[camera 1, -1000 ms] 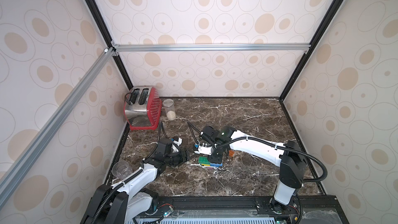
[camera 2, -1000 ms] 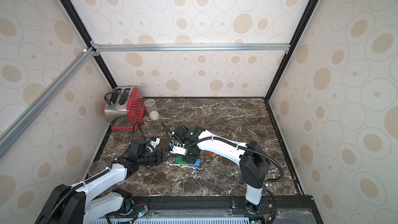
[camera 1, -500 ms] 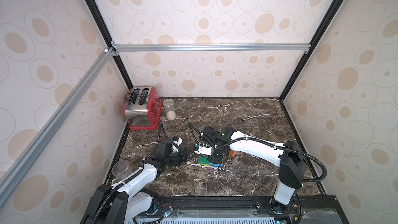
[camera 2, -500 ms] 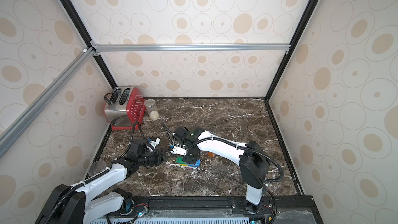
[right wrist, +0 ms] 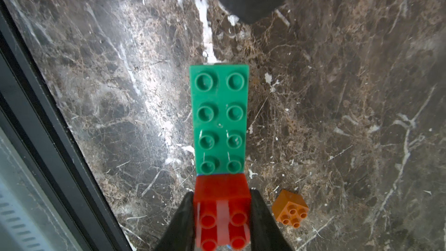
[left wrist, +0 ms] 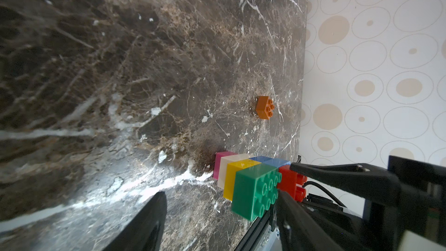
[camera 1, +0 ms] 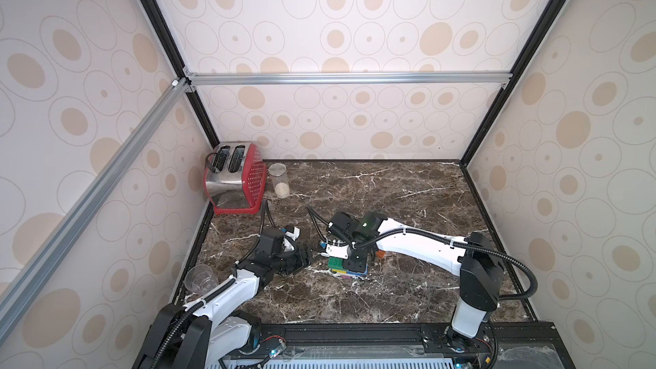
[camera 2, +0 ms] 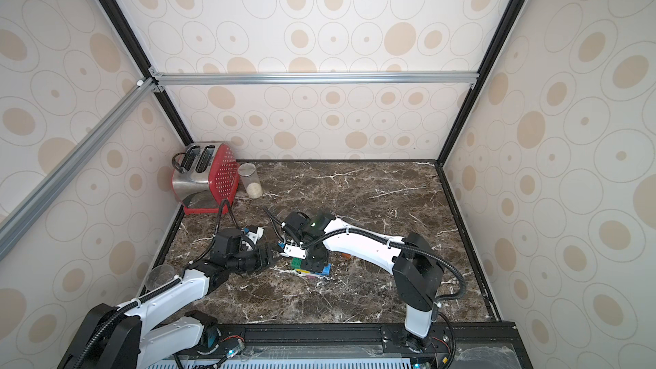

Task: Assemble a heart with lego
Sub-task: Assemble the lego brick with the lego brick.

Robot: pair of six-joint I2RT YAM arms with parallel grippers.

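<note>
In both top views we can't see much of the heart (camera 1: 335, 264). The right arm's black wrist sits over it, so only bits of green, yellow, pink & blue peek out, near the front-middle of the table (camera 1: 390, 189). The red brick is fully hidden there. The orange brick (camera 1: 380, 254) is just a tiny spot by the right arm.

The wrist views show more. In the right wrist view, the right gripper (right wrist: 222, 193) is squeezed tight on the red brick (right wrist: 210, 189), w/ one finger on each side. The red brick sits at one end of the green brick (right wrist: 220, 117), one step higher. Only a thin blue line shows under it; the rest of the stack is hidden below. The orange brick lies loose on the table just beside, not touching. There's a blurry black blob at the edge, prob. the left gripper's tip, apart from the green brick.

The left wrist view shows the heart from the side, standing on its tip. In order we see the pink brick (left wrist: 219, 165) on the table, white brick (left wrist: 225, 172), yellow brick (left wrist: 233, 179) w/ blue bricks (left wrist: 265, 160), green, then red on top.

The left gripper (camera 1: 310, 253) is low, just beside the heart, fingers apart & holding nothing. In its own view one finger (left wrist: 149, 216) is clear. We can't tell whose finger the other black shape by the green brick is. Both are cut off at the edge.

Only the top views show the toaster (camera 1: 234, 179), jar (camera 1: 278, 181) & clear cup (camera 1: 200, 278).
</note>
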